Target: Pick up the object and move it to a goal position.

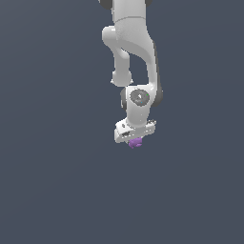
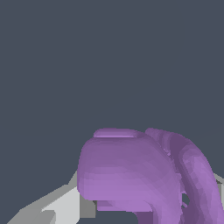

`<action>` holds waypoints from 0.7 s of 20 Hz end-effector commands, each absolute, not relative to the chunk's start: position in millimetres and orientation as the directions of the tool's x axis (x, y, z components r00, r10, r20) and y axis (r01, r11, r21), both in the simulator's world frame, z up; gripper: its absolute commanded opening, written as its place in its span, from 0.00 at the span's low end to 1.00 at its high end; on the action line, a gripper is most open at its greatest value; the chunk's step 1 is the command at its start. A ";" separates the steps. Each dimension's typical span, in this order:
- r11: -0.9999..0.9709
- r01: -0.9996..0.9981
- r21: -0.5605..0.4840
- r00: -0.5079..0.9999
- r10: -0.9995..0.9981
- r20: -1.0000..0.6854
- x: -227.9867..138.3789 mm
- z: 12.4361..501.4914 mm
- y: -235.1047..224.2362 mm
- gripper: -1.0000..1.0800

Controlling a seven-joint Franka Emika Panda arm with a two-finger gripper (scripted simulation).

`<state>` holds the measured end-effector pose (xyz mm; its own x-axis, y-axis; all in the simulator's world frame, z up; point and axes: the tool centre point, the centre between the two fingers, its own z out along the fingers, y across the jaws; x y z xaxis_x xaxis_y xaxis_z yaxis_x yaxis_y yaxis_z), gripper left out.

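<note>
I count one white robot arm [image 1: 136, 52], one gripper [image 1: 135, 138] and one purple object [image 1: 136, 142], all against a plain dark grey-blue background. I see no containers. In the exterior view the arm hangs down from the top edge, and the purple object sits directly under the gripper's white body, peeking out below it. The lower part of my wrist view is filled by the purple object [image 2: 131, 175], lumpy with rounded lobes, pressed close against a pale grey finger [image 2: 61, 208]. I cannot tell whether the fingers are clamped on it, nor its long axis.
</note>
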<state>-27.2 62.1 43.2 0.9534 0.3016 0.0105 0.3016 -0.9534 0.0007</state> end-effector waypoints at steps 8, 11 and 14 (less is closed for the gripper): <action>-0.932 0.363 0.009 0.925 0.361 0.116 7.3 77.1 55.9 0.00; -0.919 0.394 0.016 0.904 0.391 0.171 24.1 96.1 53.2 0.00; -0.903 0.429 0.026 0.876 0.423 0.232 42.0 118.8 50.6 0.00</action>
<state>32.9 52.3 106.9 0.8910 0.4069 0.2011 0.4117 -0.9111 0.0195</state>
